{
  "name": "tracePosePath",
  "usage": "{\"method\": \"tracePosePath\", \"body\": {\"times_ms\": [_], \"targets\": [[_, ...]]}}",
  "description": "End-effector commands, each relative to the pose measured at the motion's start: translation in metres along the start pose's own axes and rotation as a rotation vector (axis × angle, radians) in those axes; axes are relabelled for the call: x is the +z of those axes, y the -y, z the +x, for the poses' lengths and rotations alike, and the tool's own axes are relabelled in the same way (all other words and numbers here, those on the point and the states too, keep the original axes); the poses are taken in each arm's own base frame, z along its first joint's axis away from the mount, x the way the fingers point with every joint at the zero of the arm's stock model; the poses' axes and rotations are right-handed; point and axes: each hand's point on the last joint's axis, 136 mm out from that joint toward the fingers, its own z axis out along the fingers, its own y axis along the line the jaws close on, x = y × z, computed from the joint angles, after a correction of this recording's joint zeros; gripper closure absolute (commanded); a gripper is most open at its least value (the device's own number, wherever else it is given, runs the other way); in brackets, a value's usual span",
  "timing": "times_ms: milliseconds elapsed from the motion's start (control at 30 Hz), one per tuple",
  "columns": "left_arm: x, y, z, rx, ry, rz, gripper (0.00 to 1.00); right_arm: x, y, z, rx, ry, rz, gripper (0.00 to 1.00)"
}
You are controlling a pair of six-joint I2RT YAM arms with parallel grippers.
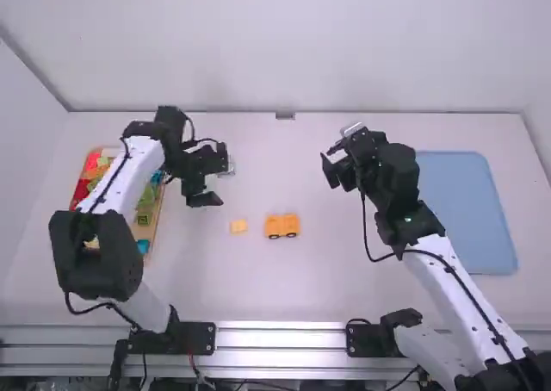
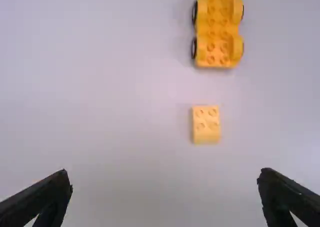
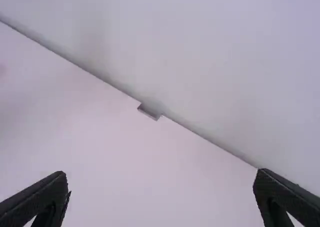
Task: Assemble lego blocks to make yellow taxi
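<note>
One studded pale-yellow block (image 2: 206, 132), orange wheeled base (image 2: 212, 29).

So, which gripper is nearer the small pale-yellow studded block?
Left. In the high view, the left gripper is up and slightly left of the block; the right gripper is up and much farther right.

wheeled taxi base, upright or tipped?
Upright. The left wrist view shows the orange-yellow base with studs facing up and black wheels along its sides.
</note>
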Motion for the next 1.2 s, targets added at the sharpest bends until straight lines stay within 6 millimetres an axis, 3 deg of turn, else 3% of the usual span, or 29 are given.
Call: {"method": "tracePosePath", "body": {"times_ms": [0, 200, 533, 667, 767, 867, 933, 1167], "targets": [[0.014, 0.020, -0.013, 0.105, 0.306, 0.044, 0.01, -0.003, 0.005, -0.019, -0.004, 0.041, 0.010, 0.01], [0.062, 0.037, 0.020, 0.033, 0.546, -0.037, 0.01, -0.003, 0.005, -0.018, 0.004, 0.037, 0.009, 0.01], [0.112, 0.051, 0.047, -0.123, 0.665, -0.045, 0.01, 0.005, 0.002, -0.011, 0.006, 0.016, -0.002, 0.01], [0.121, 0.056, 0.050, -0.106, 0.672, -0.042, 0.02, 0.010, -0.007, -0.011, -0.002, 0.016, -0.024, 0.02], [0.127, 0.057, 0.056, -0.115, 0.626, -0.047, 0.07, 0.012, -0.012, -0.012, -0.014, 0.017, -0.037, 0.02], [0.133, 0.055, 0.065, -0.161, 0.567, -0.047, 0.17, 0.015, -0.016, -0.013, -0.020, 0.023, -0.042, 0.01], [0.136, 0.057, 0.067, -0.178, 0.543, -0.040, 0.33, 0.015, -0.019, -0.014, -0.023, 0.026, -0.048, 0.01], [0.137, 0.057, 0.066, -0.166, 0.537, -0.039, 0.33, 0.015, -0.021, -0.015, -0.024, 0.026, -0.053, 0.01]]}}
